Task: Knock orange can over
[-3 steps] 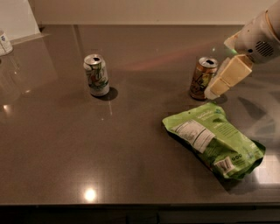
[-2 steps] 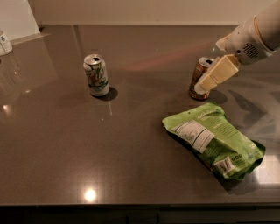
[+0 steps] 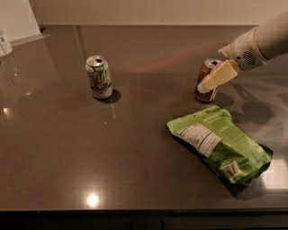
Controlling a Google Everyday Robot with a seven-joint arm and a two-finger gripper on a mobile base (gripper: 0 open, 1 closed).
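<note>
looks over a shiny dark brown table (image 3: 54,148) with small bright light spots, and a pale wall (image 3: 135,11) at the back. shows the orange can (image 3: 205,96) standing up on the right, just behind a green snack bag (image 3: 220,141), and a white-and-green can (image 3: 99,77) well apart on the left (plus a small white thing (image 3: 4,44) at the far left edge). finds the gripper (image 3: 207,85) right against the orange can, reaching in from the right; it is open.

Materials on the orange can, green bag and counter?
Orange can: likely aluminium, silver top, glossy printed side. Green bag: thin plastic film, crinkled and shiny. Counter: polished stone or laminate, mirrors the lights. Tool, cream plastic by its look, is at the can's upper side.
</note>
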